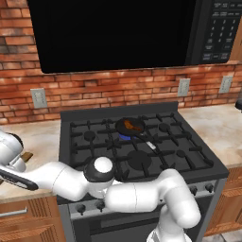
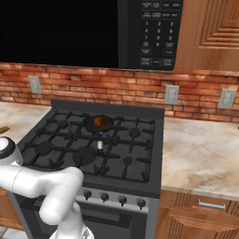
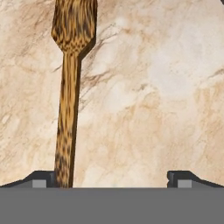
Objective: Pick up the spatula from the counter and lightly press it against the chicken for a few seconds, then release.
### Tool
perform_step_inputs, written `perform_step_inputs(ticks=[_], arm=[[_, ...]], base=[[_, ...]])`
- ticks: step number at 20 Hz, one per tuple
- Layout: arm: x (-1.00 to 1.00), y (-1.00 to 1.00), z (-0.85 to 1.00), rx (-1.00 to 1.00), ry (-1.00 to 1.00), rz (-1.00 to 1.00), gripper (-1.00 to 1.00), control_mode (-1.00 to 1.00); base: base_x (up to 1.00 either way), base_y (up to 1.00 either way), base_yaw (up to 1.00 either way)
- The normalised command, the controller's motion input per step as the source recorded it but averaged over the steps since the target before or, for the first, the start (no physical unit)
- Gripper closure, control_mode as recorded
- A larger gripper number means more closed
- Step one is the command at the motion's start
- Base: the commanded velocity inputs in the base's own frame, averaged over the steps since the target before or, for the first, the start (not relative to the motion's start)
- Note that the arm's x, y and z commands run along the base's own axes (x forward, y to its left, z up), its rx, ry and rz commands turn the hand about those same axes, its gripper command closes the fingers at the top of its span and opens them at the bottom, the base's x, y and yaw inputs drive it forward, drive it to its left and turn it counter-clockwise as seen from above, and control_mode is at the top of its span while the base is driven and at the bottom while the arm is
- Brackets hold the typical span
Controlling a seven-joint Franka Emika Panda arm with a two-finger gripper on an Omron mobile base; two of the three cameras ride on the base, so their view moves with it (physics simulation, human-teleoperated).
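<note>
The wooden spatula (image 3: 66, 127) lies flat on the marbled beige counter (image 3: 153, 96), on the stretch left of the stove (image 1: 156, 156), about midway between the counter's back and front edges and not far from the stove's left side. In the hand view its broad blade points toward the top and its slim handle runs straight down to the bottom.

The gripper (image 3: 113, 180) hangs directly over the spatula with its jaws spread wide and nothing between them gripped. The handle passes just inside the left fingertip (image 3: 43, 179), while the other fingertip stands well apart from it over bare counter. Whether the tips touch the counter cannot be told.

The white arm (image 1: 142, 196) bends low across the stove's front edge and reaches out to the left.

On the stove, a dark frying pan (image 1: 118, 125) sits on the middle burner of the back row, a blue flame showing beneath it, its handle pointing toward the front edge. A browned piece of chicken (image 1: 131, 125) lies in the pan.

A black microwave (image 2: 156, 32) hangs above, against a red brick wall (image 1: 118, 87) with pale outlets (image 1: 38, 98).
</note>
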Motion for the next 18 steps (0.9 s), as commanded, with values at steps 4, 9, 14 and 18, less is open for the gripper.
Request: perform_step_inputs(ticks=[4, 9, 14, 18], arm=[[0.0, 0.0, -0.12, 0.0, 0.0, 0.0, -1.0, -1.0], [0.03, 0.0, -0.1, 0.0, 0.0, 0.0, -1.0, -1.0], [0.07, 0.0, -0.07, 0.0, 0.0, 0.0, -1.0, -1.0], [0.08, 0.0, -0.07, 0.0, 0.0, 0.0, -1.0, -1.0]], base=[[0.0, 0.0, 0.0], [0.0, 0.0, 0.0], [0.0, 0.0, 0.0], [0.0, 0.0, 0.0]])
